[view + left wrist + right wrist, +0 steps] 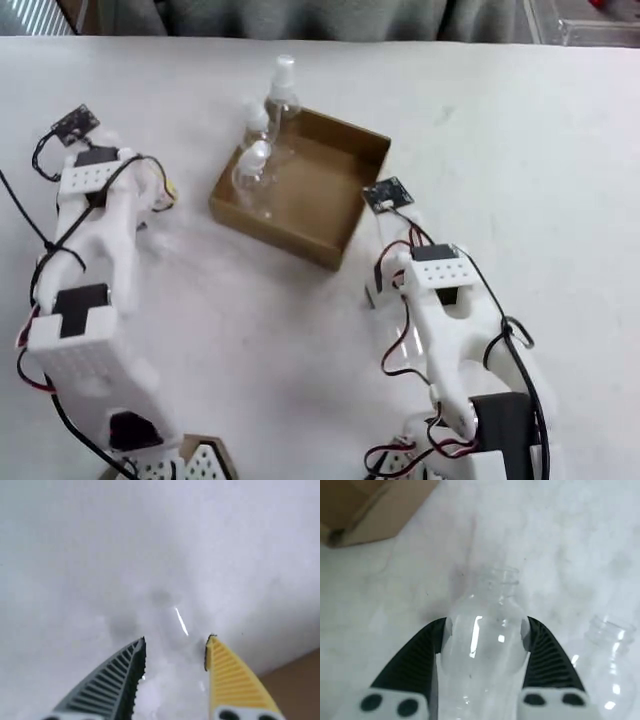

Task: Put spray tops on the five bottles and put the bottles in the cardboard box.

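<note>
Note right jaws clamped on a clear open-necked bottle [485, 645] over the desk [395, 580], with a second open-necked bottle [605, 655] just beside it. Note left jaws apart around a clear item on the desk, close to a corner of the cardboard box [275, 232]. Locate bottles with spray tops [258, 165] grouped in the box's far-left corner

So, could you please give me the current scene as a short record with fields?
Left gripper: open around a clear item, over the table near the cardboard box
Right gripper: shut on a clear bottle with an open neck and no spray top
Second uncapped bottle: on the table beside the held one
In the box: capped bottles, seemingly three
Left to do: at least two bottles need tops
</note>
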Motion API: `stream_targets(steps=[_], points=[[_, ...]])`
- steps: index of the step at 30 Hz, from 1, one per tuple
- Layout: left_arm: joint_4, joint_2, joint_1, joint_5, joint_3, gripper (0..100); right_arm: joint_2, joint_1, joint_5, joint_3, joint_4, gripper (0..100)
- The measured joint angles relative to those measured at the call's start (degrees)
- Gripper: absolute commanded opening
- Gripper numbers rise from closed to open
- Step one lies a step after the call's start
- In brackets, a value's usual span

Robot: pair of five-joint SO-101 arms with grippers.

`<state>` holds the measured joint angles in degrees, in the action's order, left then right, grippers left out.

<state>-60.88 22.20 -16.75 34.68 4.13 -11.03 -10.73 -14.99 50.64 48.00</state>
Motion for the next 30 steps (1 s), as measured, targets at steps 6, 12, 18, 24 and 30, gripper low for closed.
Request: stream_targets(steps=[6,12,18,24,30], points=[[-0.09,7.21,1.32,1.23,-4.48,19,0.00,0.00,-2.46,0.00,0.00,4.9],[-1.05,8.79,1.49,1.23,-7.38,4,0.00,0.00,-2.55,0.00,0.00,4.8],[-4.04,7.56,1.49,-1.41,-7.56,2,0.00,0.18,-2.55,0.00,0.00,4.8],[-9.41,-2.20,1.49,-2.11,-7.21,2,0.18,0.62,-2.55,-0.44,-0.35,5.0],[-10.02,-17.23,2.90,-8.35,-0.18,2,-7.47,2.55,-2.55,-0.70,-0.35,4.9]])
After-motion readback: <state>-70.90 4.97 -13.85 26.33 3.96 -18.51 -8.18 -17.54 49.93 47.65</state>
